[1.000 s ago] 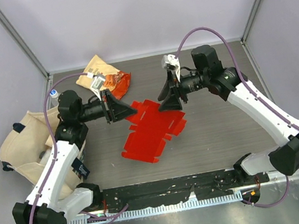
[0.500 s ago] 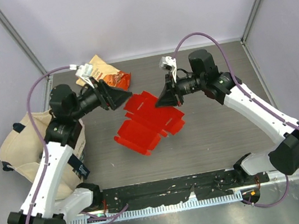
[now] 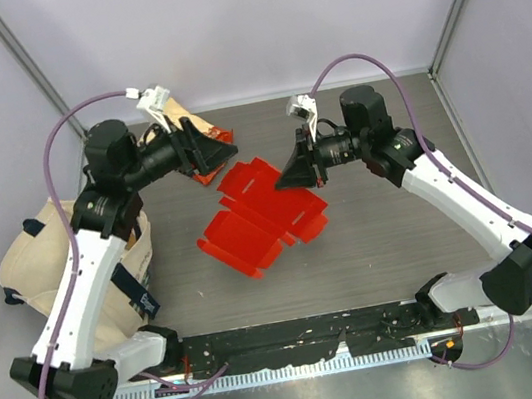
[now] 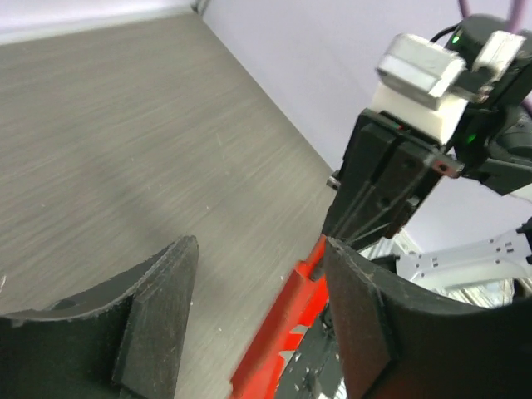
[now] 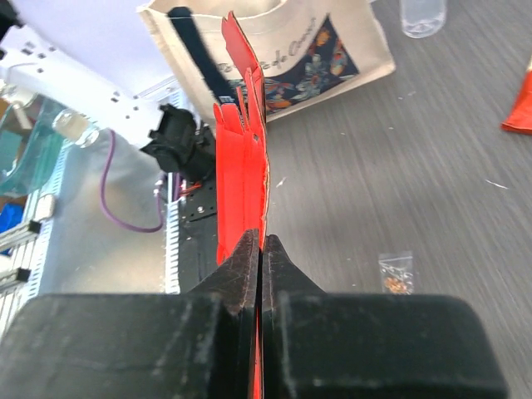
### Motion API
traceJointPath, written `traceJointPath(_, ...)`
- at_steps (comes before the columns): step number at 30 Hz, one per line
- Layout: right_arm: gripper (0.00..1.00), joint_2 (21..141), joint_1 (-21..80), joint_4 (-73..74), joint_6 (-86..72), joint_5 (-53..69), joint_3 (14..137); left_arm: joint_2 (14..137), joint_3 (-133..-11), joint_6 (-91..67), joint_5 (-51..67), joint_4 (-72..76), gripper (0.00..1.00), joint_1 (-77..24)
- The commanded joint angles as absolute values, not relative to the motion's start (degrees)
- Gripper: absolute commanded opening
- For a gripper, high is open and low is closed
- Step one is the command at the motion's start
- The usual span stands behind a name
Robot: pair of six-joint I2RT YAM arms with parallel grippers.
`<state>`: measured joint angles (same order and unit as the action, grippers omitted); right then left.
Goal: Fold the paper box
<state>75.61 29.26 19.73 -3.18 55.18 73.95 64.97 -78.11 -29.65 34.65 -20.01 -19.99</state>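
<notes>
Above table [image 3: 402, 228] centre, paper box [image 3: 263, 215] pinched in right jaws — left jaws wide, empty, masking snack bag [image 3: 204, 177]

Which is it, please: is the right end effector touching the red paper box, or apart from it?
Touching. The right wrist view shows the right end effector pinched shut on the paper box, the red card's edge clamped in its grip.

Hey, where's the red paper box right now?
Top view: the paper box is in the air above mid-table, its far edge pinched in the right gripper, with the open left gripper just off its far-left corner.
</notes>
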Motion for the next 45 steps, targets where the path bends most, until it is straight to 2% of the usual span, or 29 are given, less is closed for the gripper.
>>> traceJointPath(1, 0.0, 74.1, 30.3, 16.7, -3.6, 62.1, 76.1, 69.2, -81.9, -28.2, 44.1, -22.5, 0.43, -20.1)
traceJointPath(2, 0.01, 73.8, 30.5, 16.5, -3.4, 62.6, 75.9, 69.3, -81.7, -28.5, 44.5, -21.7, 0.38, -20.1)
traceJointPath(3, 0.01, 73.7, 30.7, 16.4, -3.2, 62.9, 75.7, 69.3, -81.4, -28.9, 44.6, -20.8, 0.38, -20.1)
traceJointPath(8, 0.01, 72.4, 31.1, 15.3, -3.4, 62.2, 74.7, 70.4, -80.2, -30.4, 51.7, -17.8, 0.51, -20.2)
traceJointPath(23, 0.01, 71.5, 31.1, 13.3, -5.0, 63.1, 74.8, 71.0, -78.7, -25.7, 54.8, -18.3, 0.48, -28.5)
traceJointPath(28, 0.01, 70.8, 31.1, 12.8, -5.4, 62.2, 74.4, 71.7, -79.5, -24.7, 52.7, -19.2, 0.35, -29.4)
traceJointPath(29, 0.01, 70.7, 31.1, 12.1, -5.7, 61.8, 74.2, 71.5, -79.5, -24.4, 52.2, -19.3, 0.31, -29.4)
traceJointPath(30, 0.01, 70.5, 31.1, 12.0, -6.1, 61.2, 74.0, 71.3, -79.6, -24.2, 51.3, -19.7, 0.19, -29.4)
traceJointPath(31, 0.01, 70.4, 31.1, 12.0, -6.1, 60.6, 73.9, 71.0, -79.8, -23.7, 50.3, -20.2, 0.13, -29.4)
traceJointPath(33, 0.01, 70.2, 31.1, 11.8, -6.1, 58.5, 73.7, 69.8, -80.6, -21.9, 46.8, -22.5, 0.05, -29.4)
traceJointPath(34, 0.01, 70.2, 31.1, 11.5, -6.1, 57.6, 73.6, 69.3, -80.9, -21.5, 45.3, -23.1, 0.05, -29.4)
traceJointPath(35, 0.01, 70.2, 31.1, 11.3, -6.1, 56.2, 73.5, 68.7, -80.9, -21.4, 41.9, -23.4, 0.06, -29.3)
traceJointPath(39, 0.01, 71.5, 31.0, 11.3, -7.3, 55.0, 74.5, 63.8, -79.8, -23.4, 32.9, -23.4, 0.61, -27.3)
traceJointPath(41, 0.01, 71.5, 31.0, 11.7, -7.8, 53.4, 74.7, 61.8, -77.4, -26.5, 30.9, -22.1, 0.7, -23.1)
traceJointPath(45, 0.01, 68.6, 31.0, 11.3, -7.0, 46.4, 73.0, 58.8, -73.0, -31.0, 31.0, -22.3, 0.73, -14.9)
